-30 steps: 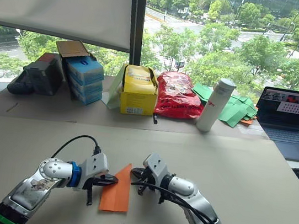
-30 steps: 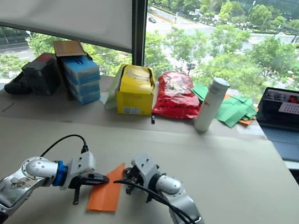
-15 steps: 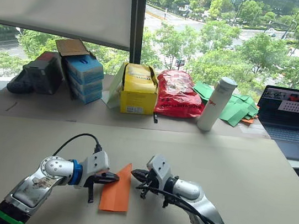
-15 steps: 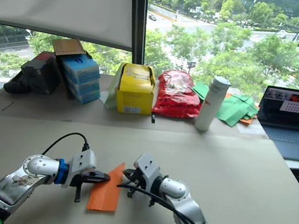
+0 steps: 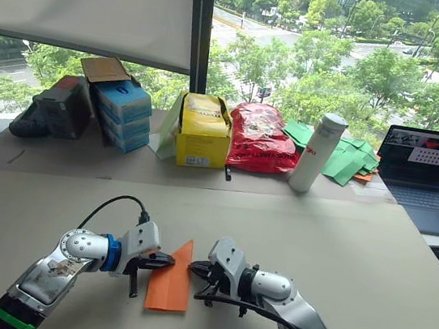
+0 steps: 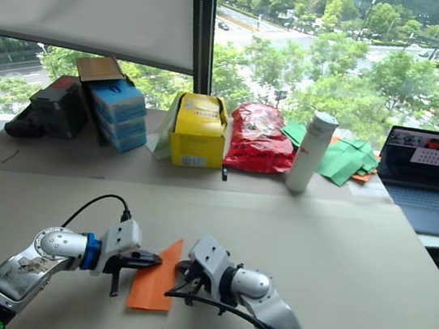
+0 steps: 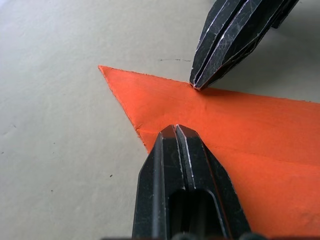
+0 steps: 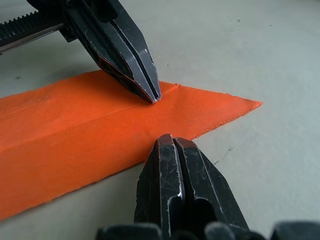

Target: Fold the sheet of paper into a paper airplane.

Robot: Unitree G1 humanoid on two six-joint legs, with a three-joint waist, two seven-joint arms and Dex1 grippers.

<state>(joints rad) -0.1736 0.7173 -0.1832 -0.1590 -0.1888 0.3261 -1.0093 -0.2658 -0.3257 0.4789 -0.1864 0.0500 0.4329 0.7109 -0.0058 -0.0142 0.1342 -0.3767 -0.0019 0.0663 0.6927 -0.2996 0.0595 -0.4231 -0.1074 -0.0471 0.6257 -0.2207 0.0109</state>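
The sheet of paper [image 5: 171, 290] lies flat on the beige table as a bright orange pointed wedge, its tip pointing away from me. My left gripper [image 5: 167, 263] is shut, and its tip presses down on the paper's left edge near the point. From the other side my right gripper [image 5: 192, 265] is also shut, its tip touching the paper's right edge. In the left wrist view the two tips face each other across the orange paper [image 7: 250, 130]. The right wrist view shows the left gripper's fingertips [image 8: 153, 95] resting on a raised crease.
Along the window at the back stand blue boxes [image 5: 120, 114], a black bag [image 5: 51, 112], a yellow box [image 5: 202, 133], a red bag [image 5: 260, 137], a white bottle [image 5: 317, 154], green paper pieces [image 5: 349, 160] and a laptop [image 5: 422, 181].
My right arm has dropped lower and drawn a little nearer, bringing its shut tip against the paper's right edge. The left gripper and the paper have stayed in place.
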